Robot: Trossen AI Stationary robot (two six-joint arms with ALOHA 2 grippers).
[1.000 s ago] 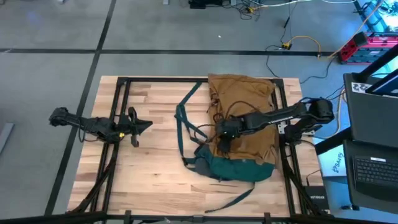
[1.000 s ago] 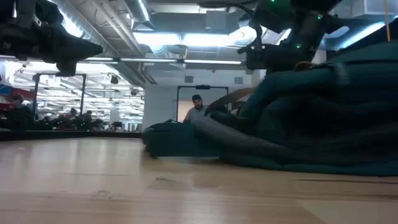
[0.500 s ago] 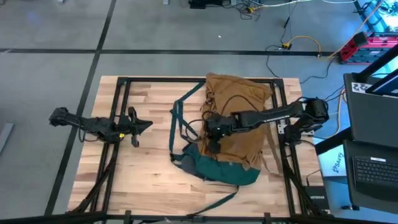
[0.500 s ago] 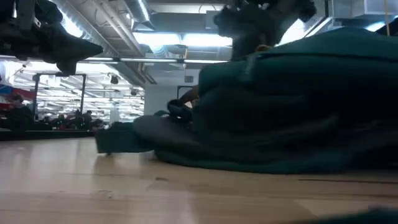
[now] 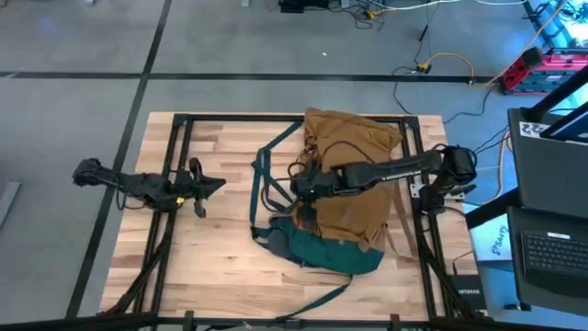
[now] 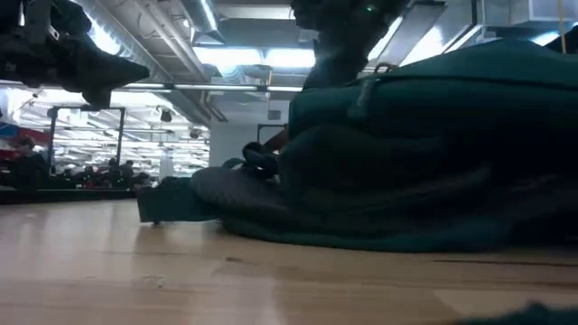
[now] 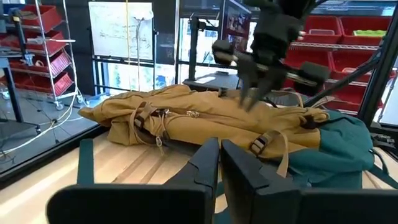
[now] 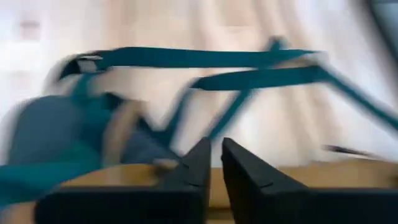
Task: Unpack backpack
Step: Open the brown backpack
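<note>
While the left end effector (image 5: 197, 187) waits narrow near the worktop's (image 5: 211, 248) left side, the right end effector (image 5: 301, 187), fingers nearly closed, hovers over the soft tan-brown fabric backpack (image 5: 354, 175) lying flat right of centre, teal-green base nearest, straps splayed leftward.

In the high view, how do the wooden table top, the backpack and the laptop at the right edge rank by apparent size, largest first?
1. The wooden table top, clearly the largest.
2. The backpack, lying on the table under the right arm.
3. The laptop, smallest as seen, but the picture's edge cuts it off, so its full size is unsure.
</note>
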